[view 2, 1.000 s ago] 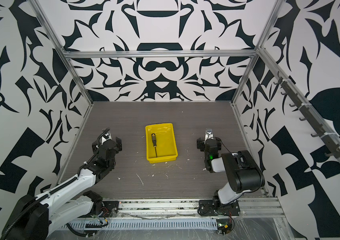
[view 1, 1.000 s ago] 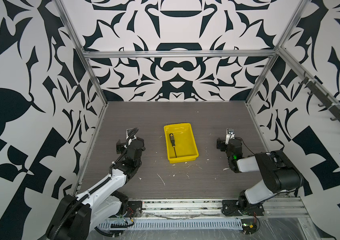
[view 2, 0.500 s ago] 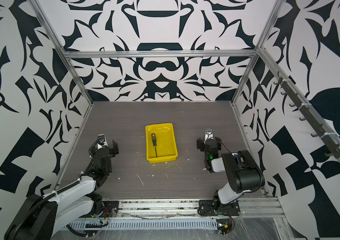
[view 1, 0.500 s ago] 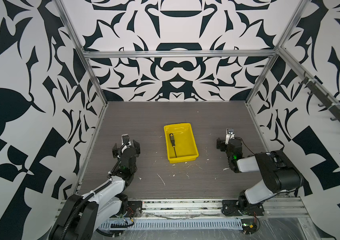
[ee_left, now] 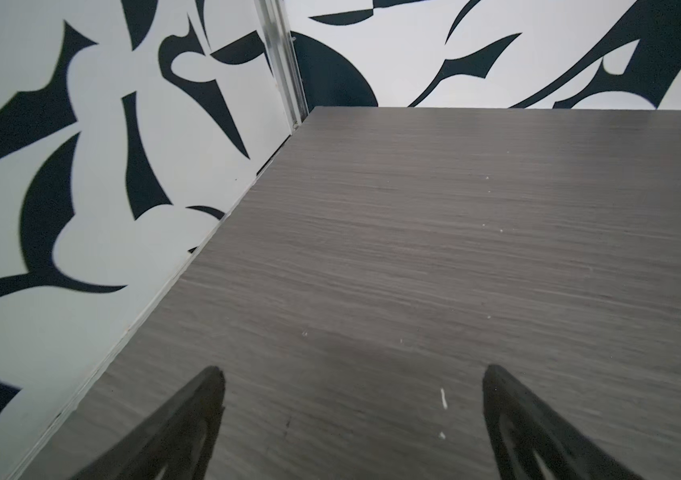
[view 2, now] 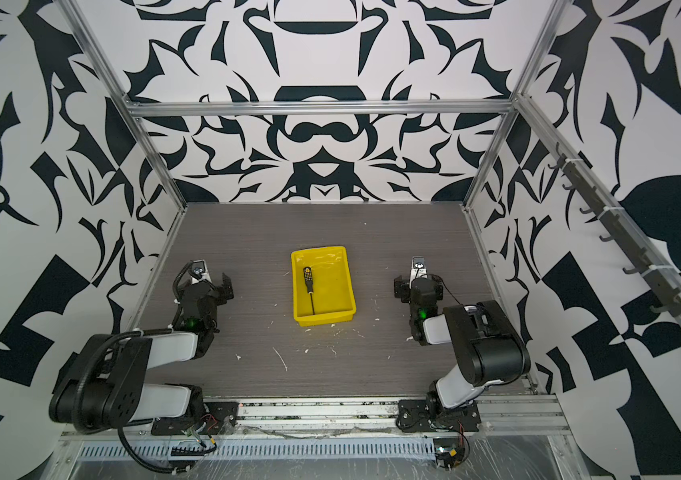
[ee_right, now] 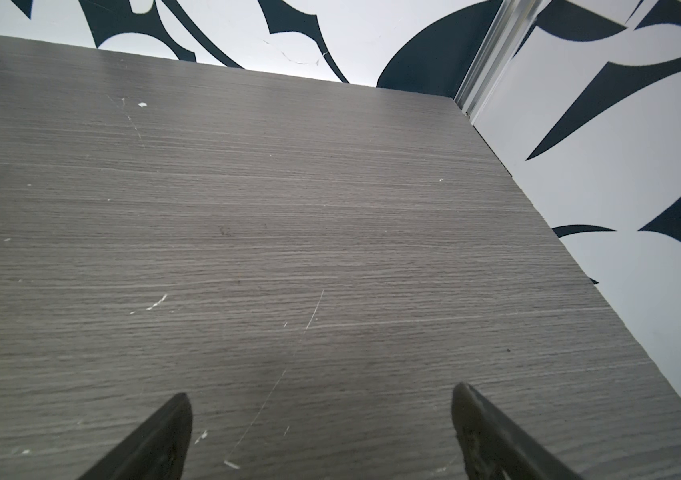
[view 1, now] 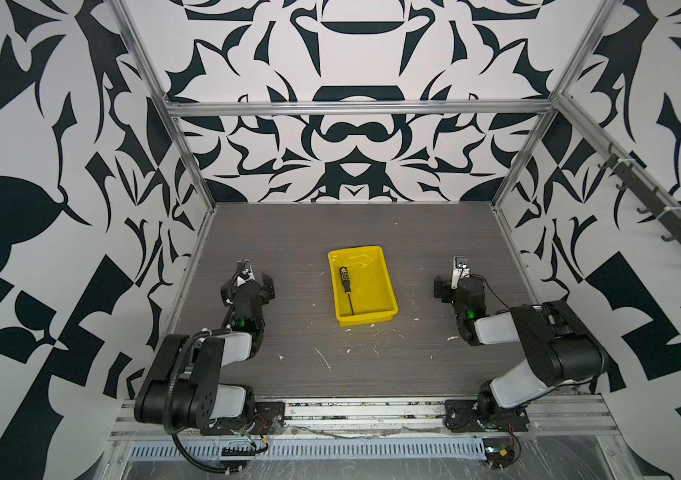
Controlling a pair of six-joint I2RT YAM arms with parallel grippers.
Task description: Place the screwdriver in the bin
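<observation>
The screwdriver (view 1: 347,290) lies inside the bin (view 1: 372,286) at the middle of the tabletop (view 1: 288,232). The left fingers (ee_left: 193,415) and right fingers (ee_right: 160,436) stand spread wide, empty.

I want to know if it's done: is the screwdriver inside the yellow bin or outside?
Inside. The screwdriver lies flat on the floor of the bin, wholly within its rim, in both top views.

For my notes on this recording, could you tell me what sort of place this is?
Probably a lab robot test cell: a left arm and right arm bolted to a rail beside a grey table, patterned walls on a metal frame around it.
</observation>
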